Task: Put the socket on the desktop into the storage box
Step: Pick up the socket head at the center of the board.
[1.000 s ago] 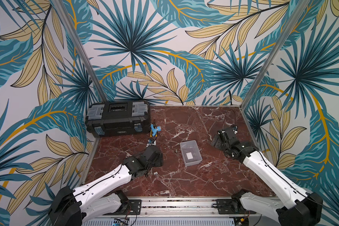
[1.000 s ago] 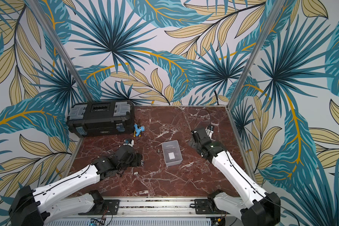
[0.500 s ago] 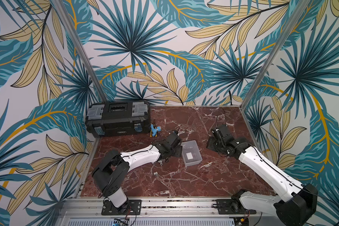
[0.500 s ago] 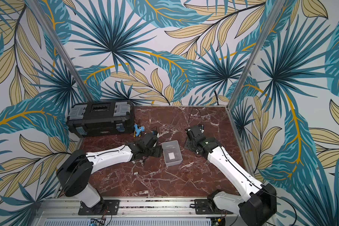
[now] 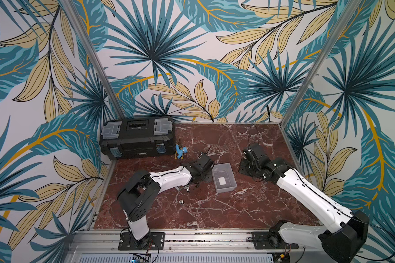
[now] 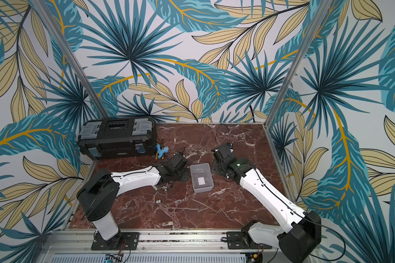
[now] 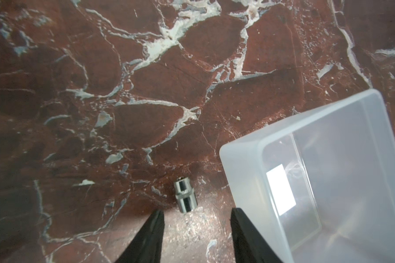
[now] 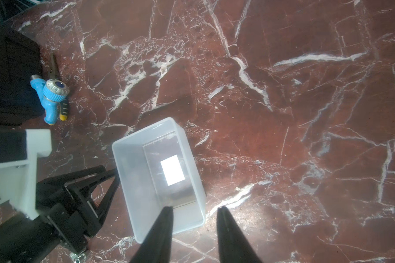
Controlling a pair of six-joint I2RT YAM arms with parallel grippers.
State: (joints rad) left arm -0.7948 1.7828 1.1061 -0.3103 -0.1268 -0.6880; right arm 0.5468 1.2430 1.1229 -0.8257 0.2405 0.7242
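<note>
A small silver socket (image 7: 184, 195) lies on its side on the red-brown marble desktop (image 5: 214, 211), just past my left gripper's fingertips. The left gripper (image 7: 196, 211) is open and empty, close beside a long wall of the translucent storage box (image 7: 306, 127). The box (image 5: 223, 178) holds only its white label. Two more sockets (image 5: 187, 188) (image 5: 181, 201) lie in front of the left forearm. My right gripper (image 8: 195, 208) is open, with one fingertip over the box's inside (image 8: 157, 177) and the other over the desktop outside its corner. I cannot tell its height above the rim.
A black toolbox (image 5: 137, 139) stands at the back left. A blue spray nozzle (image 5: 180, 151) and pliers (image 8: 53, 66) lie beside it. Patterned walls close three sides, and an aluminium rail (image 5: 203, 236) carrying both arm bases runs along the front.
My left arm has swung from the front left of the desktop up to the box's left side. The right gripper has shifted a little leftward toward the box.
</note>
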